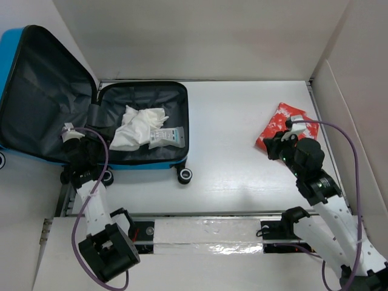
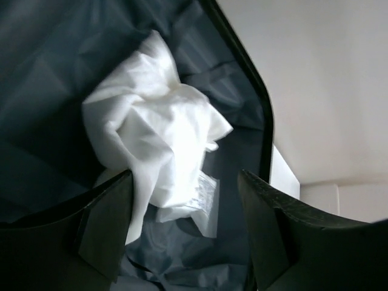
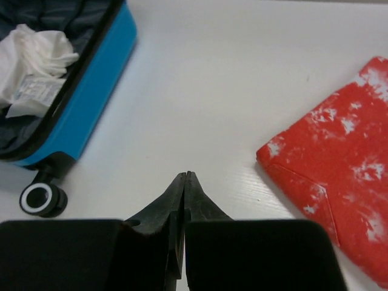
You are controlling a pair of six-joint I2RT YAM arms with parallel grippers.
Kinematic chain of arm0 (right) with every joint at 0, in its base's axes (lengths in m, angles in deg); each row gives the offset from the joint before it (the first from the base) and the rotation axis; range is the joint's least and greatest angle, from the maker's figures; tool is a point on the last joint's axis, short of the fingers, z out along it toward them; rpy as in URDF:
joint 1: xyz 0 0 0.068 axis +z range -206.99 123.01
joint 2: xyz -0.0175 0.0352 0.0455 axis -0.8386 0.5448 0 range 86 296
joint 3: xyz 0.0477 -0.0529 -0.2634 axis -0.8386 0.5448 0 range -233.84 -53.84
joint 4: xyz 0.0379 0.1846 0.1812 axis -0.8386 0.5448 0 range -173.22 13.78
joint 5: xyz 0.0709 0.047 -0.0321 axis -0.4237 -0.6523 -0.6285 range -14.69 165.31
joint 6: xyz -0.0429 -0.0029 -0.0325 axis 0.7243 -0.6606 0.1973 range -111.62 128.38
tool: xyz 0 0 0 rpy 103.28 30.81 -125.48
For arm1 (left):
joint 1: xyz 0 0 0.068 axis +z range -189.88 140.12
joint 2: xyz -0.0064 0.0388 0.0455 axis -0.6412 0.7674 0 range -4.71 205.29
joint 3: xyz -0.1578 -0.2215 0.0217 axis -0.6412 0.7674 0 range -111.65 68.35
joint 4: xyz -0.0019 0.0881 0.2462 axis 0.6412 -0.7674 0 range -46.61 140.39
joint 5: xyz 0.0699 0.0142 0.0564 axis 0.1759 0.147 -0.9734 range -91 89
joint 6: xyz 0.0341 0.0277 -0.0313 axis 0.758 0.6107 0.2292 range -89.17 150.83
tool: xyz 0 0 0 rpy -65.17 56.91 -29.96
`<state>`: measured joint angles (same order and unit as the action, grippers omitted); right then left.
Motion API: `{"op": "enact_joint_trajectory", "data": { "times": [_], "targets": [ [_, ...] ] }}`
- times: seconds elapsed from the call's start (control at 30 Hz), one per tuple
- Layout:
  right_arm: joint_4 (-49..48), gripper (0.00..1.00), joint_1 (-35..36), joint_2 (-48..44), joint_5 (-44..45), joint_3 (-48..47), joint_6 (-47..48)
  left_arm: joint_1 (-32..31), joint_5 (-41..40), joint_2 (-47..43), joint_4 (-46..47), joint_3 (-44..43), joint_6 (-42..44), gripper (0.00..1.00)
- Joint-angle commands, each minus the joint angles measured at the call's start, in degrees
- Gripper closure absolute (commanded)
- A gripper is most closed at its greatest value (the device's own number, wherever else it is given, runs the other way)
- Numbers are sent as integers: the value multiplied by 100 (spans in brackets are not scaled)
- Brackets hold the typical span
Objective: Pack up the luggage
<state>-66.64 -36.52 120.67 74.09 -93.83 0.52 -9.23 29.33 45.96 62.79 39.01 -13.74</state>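
The blue luggage (image 1: 148, 165) lies open at the left, its lid leaning back. Inside on the dark grey lining are a crumpled white cloth (image 1: 136, 125) and a clear packet (image 1: 167, 137). My left gripper (image 1: 91, 145) is open and empty over the luggage's near left corner; its view shows the white cloth (image 2: 151, 139) just ahead of the fingers (image 2: 106, 224). My right gripper (image 1: 271, 145) is shut and empty beside a folded red and white cloth (image 1: 280, 124). In the right wrist view the red cloth (image 3: 339, 163) lies right of the shut tips (image 3: 184, 176).
White walls enclose the table at the back and right. The luggage's wheels (image 1: 185, 176) face the arms. A taped rail (image 1: 206, 236) runs between the arm bases. The luggage's blue side (image 3: 85, 115) and a wheel (image 3: 41, 199) show in the right wrist view.
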Motion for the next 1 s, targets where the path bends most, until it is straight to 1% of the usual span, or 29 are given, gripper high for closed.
{"op": "enact_joint_trajectory", "data": {
  "times": [0.0,0.03,0.07,0.1,0.13,0.17,0.2,0.23,0.27,0.3,0.33,0.37,0.4,0.43,0.5,0.53,0.57,0.6,0.63,0.67,0.7,0.73,0.77,0.8,0.83,0.87,0.9,0.93,0.97],
  "targets": [
    [-514,93,36,275,876,-27,-260,-445,-105,-286,-80,-677,353,37],
    [-576,89,36,364,1051,-9,-278,-655,-115,-321,7,-739,414,47],
    [-612,86,36,469,1427,-9,-321,-1258,-297,-321,77,-809,519,53],
    [-664,77,-51,583,1614,-26,-374,-1629,-499,-287,34,-1045,625,58],
    [-717,72,-147,819,1737,-27,-392,-2042,-710,-173,8,-1178,730,71],
    [-787,65,-279,961,1834,-9,-435,-2942,-1243,-94,-10,-1309,914,80],
    [-901,54,-446,1101,1835,-9,-488,-3386,-1483,3,51,-1520,1003,86],
    [-972,50,-882,1381,1783,8,-523,-3782,-1642,134,121,-1609,1056,89],
    [-1033,45,-1139,1532,1600,52,-628,-4134,-1818,449,183,-1679,1091,92],
    [-1208,40,-1411,1681,1485,96,-681,-4773,-1907,617,270,-1845,1161,94],
    [-1279,37,-1962,1831,1405,122,-726,-5084,-2012,802,297,-1925,1205,98],
    [-1306,33,-2246,2085,1309,149,-891,-5339,-2422,1117,245,-2013,1249,100],
    [-1446,30,-2501,2209,1230,219,-928,-5629,-2705,1198,114,-2127,1189,100],
    [-1499,29,-3000,2410,924,254,-946,-5632,-2977,1164,165,-2085,1075,100],
    [-1439,28,-3355,2517,824,307,-1042,-5562,-3514,902,306,-1779,881,100],
    [-1490,26,-3470,2535,964,394,-1121,-5492,-3664,744,402,-1672,794,82],
    [-1587,25,-3697,2561,1287,500,-1226,-5491,-3718,481,542,-1567,767,71],
    [-1831,23,-3812,2631,1429,692,-1305,-5491,-3553,400,857,-1435,810,60],
    [-1955,23,-3927,2702,1535,781,-1358,-5578,-3360,399,938,-1443,828,58],
    [-2035,21,-4093,2807,1371,825,-1446,-5718,-3088,573,965,-1504,845,57],
    [-2071,21,-4486,3086,1161,826,-1490,-5842,-2816,732,1018,-1696,889,58],
    [-2132,21,-4647,3272,915,774,-1534,-5973,-2630,1151,1027,-1819,915,59],
    [-2219,21,-4762,3465,486,738,-1543,-6305,-2411,1373,1053,-1916,959,60],
    [-2212,20,-4928,3667,247,668,-1552,-6517,-2409,1549,1141,-2056,1012,61],
    [-2133,20,-4982,4095,-86,555,-1561,-6754,-2504,1899,1141,-2136,1065,61],
    [-2124,21,-4982,4291,-351,423,-1570,-7270,-2958,2059,1072,-2215,1265,61],
    [-2228,23,-4982,4467,-527,404,-1596,-7502,-3302,2182,932,-2381,1354,61],
    [-2290,25,-4982,4617,-764,387,-1587,-7695,-3470,2314,913,-2444,1433,60],
    [-2299,30,-4982,4714,-1010,386,-1666,-7836,-3611,2524,913,-2479,1469,59]
  ]
}}
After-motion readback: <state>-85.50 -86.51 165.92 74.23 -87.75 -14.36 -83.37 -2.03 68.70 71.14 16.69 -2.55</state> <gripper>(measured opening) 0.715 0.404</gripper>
